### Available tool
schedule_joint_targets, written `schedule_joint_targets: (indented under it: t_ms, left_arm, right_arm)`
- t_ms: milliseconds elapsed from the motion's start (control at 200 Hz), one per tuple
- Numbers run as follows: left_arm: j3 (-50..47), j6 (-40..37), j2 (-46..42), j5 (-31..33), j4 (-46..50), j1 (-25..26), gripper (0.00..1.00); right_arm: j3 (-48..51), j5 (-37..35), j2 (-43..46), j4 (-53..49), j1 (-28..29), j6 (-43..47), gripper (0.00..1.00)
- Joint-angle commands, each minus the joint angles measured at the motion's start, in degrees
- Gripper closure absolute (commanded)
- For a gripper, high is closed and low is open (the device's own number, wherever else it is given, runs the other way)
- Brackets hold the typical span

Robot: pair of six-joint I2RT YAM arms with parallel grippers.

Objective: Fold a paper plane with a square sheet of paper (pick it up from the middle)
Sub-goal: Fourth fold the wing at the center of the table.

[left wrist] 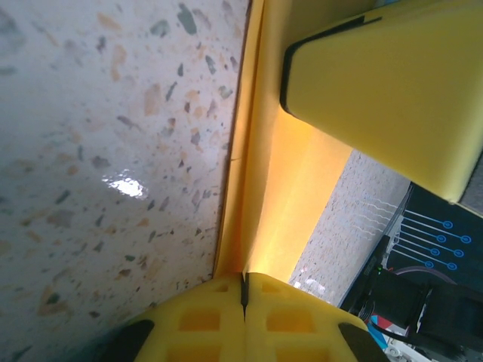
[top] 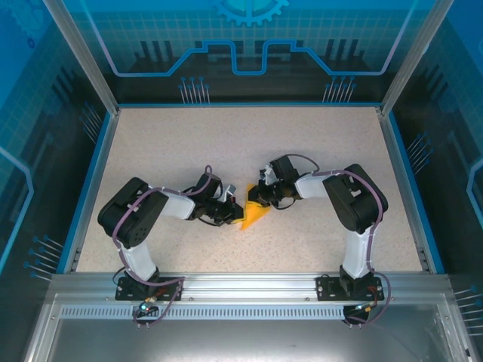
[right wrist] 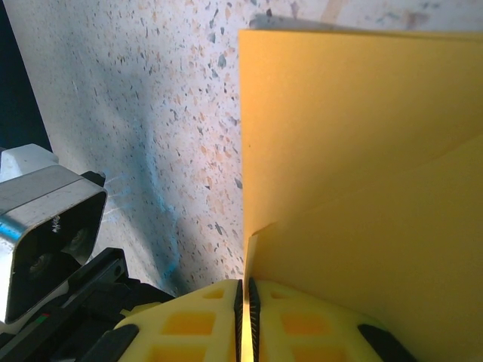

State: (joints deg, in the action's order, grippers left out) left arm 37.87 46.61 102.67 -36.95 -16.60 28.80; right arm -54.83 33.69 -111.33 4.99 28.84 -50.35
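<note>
The square sheet of paper is orange-yellow and folded into a pointed wedge between the two arms, near the middle of the table; this is the paper plane in the making. My left gripper is shut on its left end. In the left wrist view the folded edge runs straight out from the left gripper. My right gripper is part open around the other end. In the right wrist view a thin layered edge sits between the right gripper's fingers, not yet pinched. Both right finger pads show beside the paper.
The speckled tabletop lies open behind the arms, framed by blue walls. The metal rail with both arm bases runs along the near edge. The left arm's wrist housing sits close beside the right gripper.
</note>
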Motion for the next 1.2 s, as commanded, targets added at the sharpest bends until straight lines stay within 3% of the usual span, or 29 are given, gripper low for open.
schedule_joint_targets:
  t_ms: [0, 150, 350, 575, 1195]
  left_arm:
    - [-0.46, -0.22, 3.67, 3.55, 5.26, 0.42, 1.00]
    - [-0.47, -0.20, 3.89, 3.62, 5.34, 0.47, 1.00]
    - [-0.09, -1.59, 2.96, 2.85, 6.12, 0.43, 0.99]
    - [-0.38, -4.74, -0.25, 1.18, 9.54, 0.78, 0.91]
    - [0.54, -8.51, -4.24, 0.39, 14.74, 3.54, 0.88]
  right_arm:
    - [0.14, 0.81, 0.93, -1.59, -0.27, 0.60, 0.85]
    - [-0.33, 2.29, 1.64, -1.49, 0.29, 0.74, 0.84]
    - [-0.94, -2.48, -2.26, -7.41, 0.60, 2.60, 0.88]
    - [0.60, -3.28, -2.57, -6.66, 0.52, 3.15, 0.89]
    - [1.10, -3.37, -2.69, -6.85, 0.26, 3.80, 0.89]
